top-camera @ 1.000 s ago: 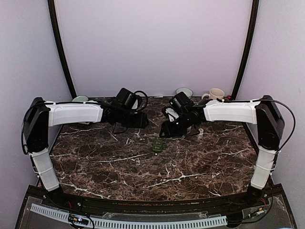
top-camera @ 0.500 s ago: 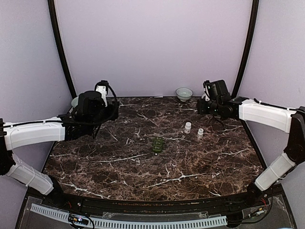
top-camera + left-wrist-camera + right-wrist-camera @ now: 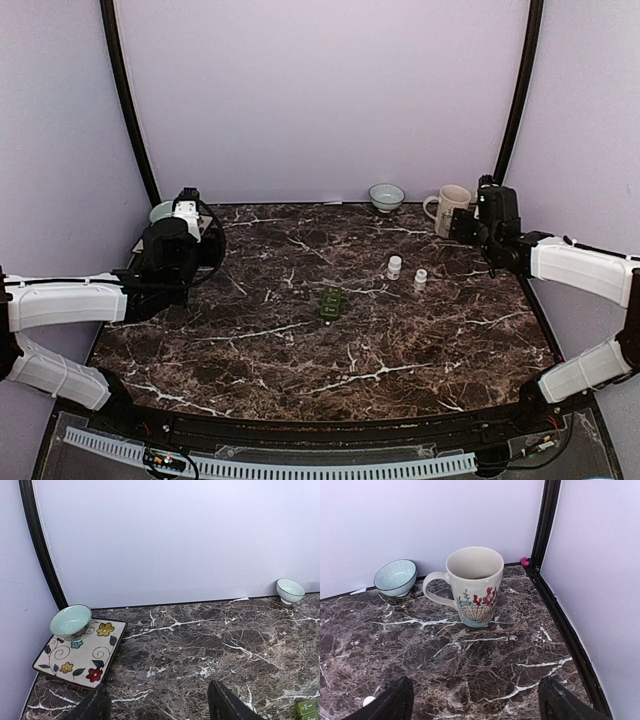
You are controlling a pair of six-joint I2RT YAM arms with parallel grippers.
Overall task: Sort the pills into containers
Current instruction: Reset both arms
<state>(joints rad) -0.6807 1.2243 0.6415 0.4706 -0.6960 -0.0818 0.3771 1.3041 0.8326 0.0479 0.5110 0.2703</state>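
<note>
A small green pill box (image 3: 331, 304) lies near the middle of the marble table (image 3: 300, 360). Its corner shows at the lower right of the left wrist view (image 3: 306, 709). Two small white bottles (image 3: 394, 267) (image 3: 420, 280) stand to its right. No loose pills show. My left gripper (image 3: 190, 240) is open and empty at the far left, next to a flowered plate (image 3: 80, 652). My right gripper (image 3: 478, 222) is open and empty at the far right, facing a painted mug (image 3: 472, 585). Both sets of fingers (image 3: 95, 706) (image 3: 397, 702) stand wide apart over bare marble.
A pale green bowl (image 3: 70, 621) sits on the flowered plate at the back left. A small blue-white bowl (image 3: 386, 196) stands against the back wall, left of the mug (image 3: 452, 207). Black frame posts run up both back corners, and purple walls enclose the table.
Both arms have swung away from the middle of the table, the left to the far left and the right to the far right. The two white bottles now show, uncovered.
</note>
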